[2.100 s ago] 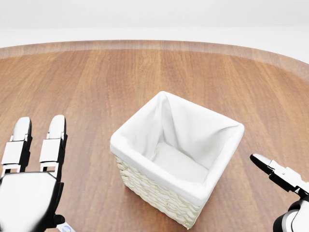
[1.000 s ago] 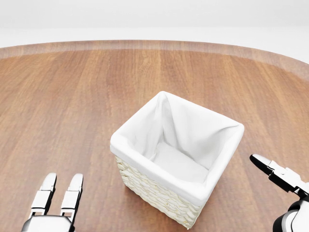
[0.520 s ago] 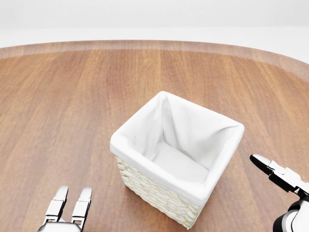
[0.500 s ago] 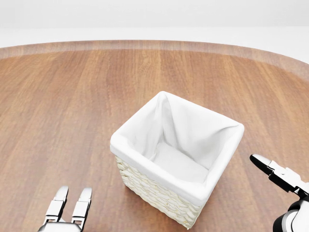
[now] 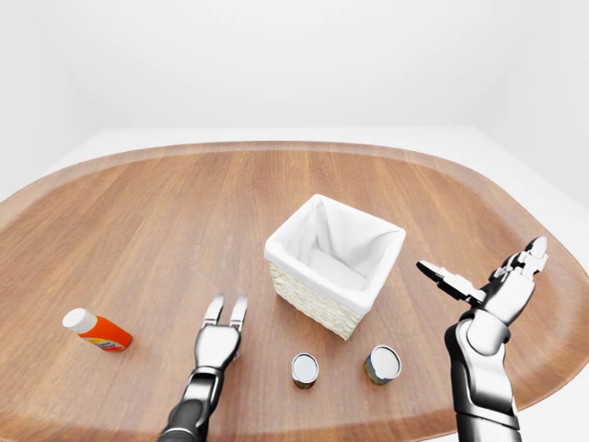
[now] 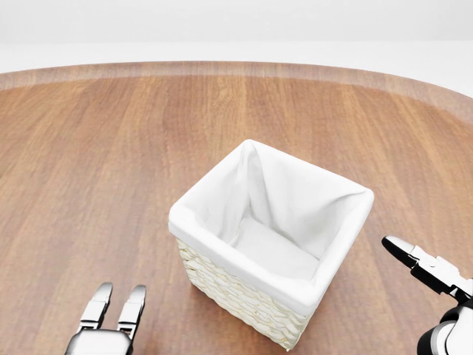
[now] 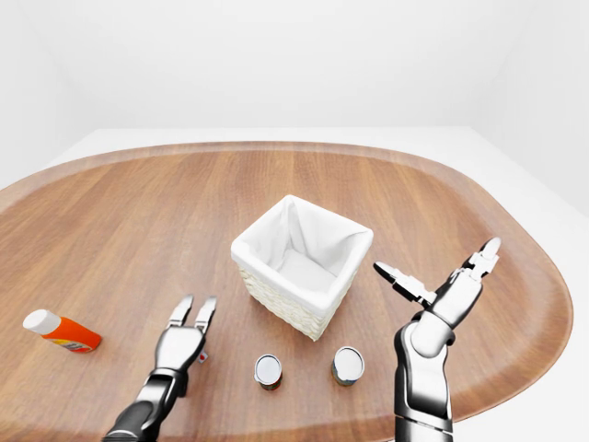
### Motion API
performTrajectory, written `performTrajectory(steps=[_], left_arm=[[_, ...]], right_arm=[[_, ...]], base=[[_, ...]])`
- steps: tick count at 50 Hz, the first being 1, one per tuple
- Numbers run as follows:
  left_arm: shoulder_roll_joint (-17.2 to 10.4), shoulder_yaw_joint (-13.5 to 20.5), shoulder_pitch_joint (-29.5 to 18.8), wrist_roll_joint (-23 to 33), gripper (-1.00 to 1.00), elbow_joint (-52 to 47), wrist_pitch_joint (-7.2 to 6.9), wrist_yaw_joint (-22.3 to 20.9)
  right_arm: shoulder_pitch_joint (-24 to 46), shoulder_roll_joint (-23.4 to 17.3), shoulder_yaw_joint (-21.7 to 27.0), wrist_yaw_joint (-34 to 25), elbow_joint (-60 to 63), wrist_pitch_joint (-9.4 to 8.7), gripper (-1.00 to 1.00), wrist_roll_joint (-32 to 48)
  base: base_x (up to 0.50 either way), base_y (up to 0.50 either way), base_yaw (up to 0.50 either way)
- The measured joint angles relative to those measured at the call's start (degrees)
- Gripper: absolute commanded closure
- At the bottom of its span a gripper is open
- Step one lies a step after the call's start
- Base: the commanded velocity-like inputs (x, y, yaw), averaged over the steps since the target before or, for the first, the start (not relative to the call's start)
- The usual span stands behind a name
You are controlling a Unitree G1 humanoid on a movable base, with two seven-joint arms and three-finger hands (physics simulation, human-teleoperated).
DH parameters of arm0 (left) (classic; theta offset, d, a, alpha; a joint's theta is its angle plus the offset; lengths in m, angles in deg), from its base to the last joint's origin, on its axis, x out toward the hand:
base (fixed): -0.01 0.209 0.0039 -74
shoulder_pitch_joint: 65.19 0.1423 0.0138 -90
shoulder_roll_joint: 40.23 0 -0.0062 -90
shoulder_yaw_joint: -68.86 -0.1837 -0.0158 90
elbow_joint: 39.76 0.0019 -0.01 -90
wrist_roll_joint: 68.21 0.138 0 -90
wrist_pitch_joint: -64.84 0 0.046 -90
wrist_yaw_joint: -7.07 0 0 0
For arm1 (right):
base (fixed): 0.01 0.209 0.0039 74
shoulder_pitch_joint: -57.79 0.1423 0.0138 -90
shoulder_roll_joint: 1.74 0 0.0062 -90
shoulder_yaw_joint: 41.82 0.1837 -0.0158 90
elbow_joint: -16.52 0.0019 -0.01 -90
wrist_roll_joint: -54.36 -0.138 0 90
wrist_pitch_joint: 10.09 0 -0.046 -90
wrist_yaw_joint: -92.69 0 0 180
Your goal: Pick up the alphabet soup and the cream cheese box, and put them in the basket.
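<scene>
The white-lined wicker basket (image 5: 333, 262) stands mid-table. Below it in the left-eye view stand two upright cans, one (image 5: 305, 369) with a plain silver top and one (image 5: 383, 363) with a teal-and-orange side. Which of them is the alphabet soup I cannot tell. My left hand (image 5: 228, 304) lies low over the table, left of the cans, fingers straight and open, holding nothing. My right hand (image 5: 483, 272) hovers right of the basket, fingers spread open and empty. A small red speck (image 7: 201, 357) peeks out beside the left hand. No cream cheese box shows clearly.
An orange bottle with a white cap (image 5: 97, 330) lies on its side at the far left. The rounded wooden table edge (image 5: 552, 368) curves close behind my right arm. In the head view only the basket (image 6: 214, 222) and both hands' fingertips appear.
In the head view my left hand has dropped toward the bottom edge and shifted right, nearer the basket. The right hand and the basket have not moved.
</scene>
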Motion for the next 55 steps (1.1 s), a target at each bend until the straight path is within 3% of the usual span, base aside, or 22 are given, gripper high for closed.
performTrajectory(steps=[20,28,29,31,32,33,43,55], left_arm=[[0.1,-1.1,-9.3,-3.6,-1.0,14.8,0.94,0.0],[-0.1,-1.3,-10.8,-5.1,-1.0,17.4,1.19,0.0],[-0.1,-1.3,-11.0,-5.2,-0.91,17.8,1.24,0.0],[-0.2,-1.3,-11.2,-5.6,-0.12,18.5,1.37,0.0],[-0.2,-1.3,-11.3,-5.7,0.52,18.9,1.44,0.0],[-0.1,-1.4,-11.2,-5.9,1.0,19.2,1.51,0.0],[-0.5,-1.8,-12.3,-5.5,1.0,18.8,1.34,0.0],[-0.8,-2.4,-12.5,-4.7,1.0,16.7,-0.19,0.0]], right_arm=[[0.0,0.0,0.0,0.0,0.2,-0.34,-1.0,0.1],[0.0,0.0,0.0,0.0,0.2,-0.32,-1.0,0.2],[0.0,0.0,0.0,0.0,0.1,-0.28,-1.0,0.2],[0.0,0.0,-0.1,0.0,0.1,-0.26,-1.0,0.2],[0.0,0.0,-0.1,0.0,0.1,-0.29,-1.0,0.2],[0.0,0.0,-0.1,0.0,0.2,-0.31,-1.0,0.2],[0.1,0.0,-0.1,0.0,-0.4,0.03,-1.0,0.3],[0.2,-0.1,-0.1,0.0,-0.6,0.07,-1.0,0.3]], base=[[0.0,0.0,0.0],[0.0,0.0,0.0],[0.0,0.0,0.0],[0.0,0.0,0.0],[0.0,0.0,0.0],[0.0,0.0,0.0],[0.0,0.0,0.0],[0.0,0.0,0.0]])
